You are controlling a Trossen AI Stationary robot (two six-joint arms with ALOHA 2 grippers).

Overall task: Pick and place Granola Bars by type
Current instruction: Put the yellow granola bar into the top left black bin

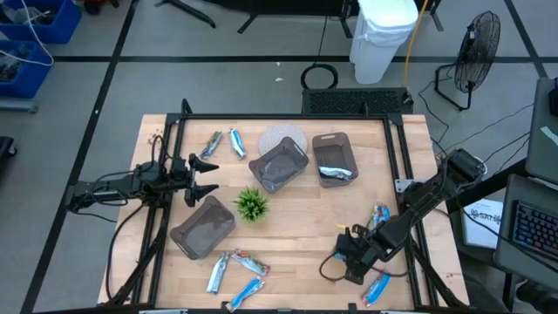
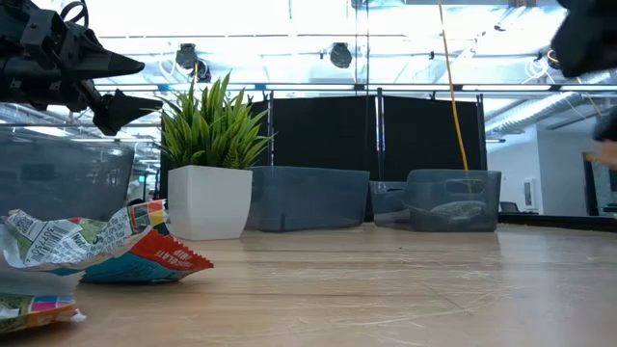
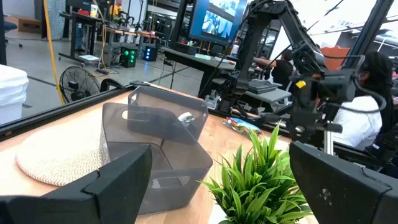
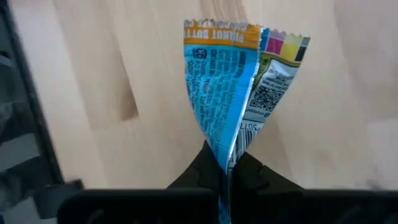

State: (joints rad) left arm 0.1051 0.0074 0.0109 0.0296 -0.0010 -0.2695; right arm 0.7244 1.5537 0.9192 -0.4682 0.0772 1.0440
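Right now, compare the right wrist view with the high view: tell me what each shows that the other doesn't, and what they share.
Only the right wrist view shows the right end effector pinched shut on a blue granola bar wrapper, with its orange top band and QR code.

Only the high view shows the whole layout: the left end effector open near the table's left side, three grey trays, the small green plant, and loose bars at the table's near edge and far side.

Both show the wooden table.
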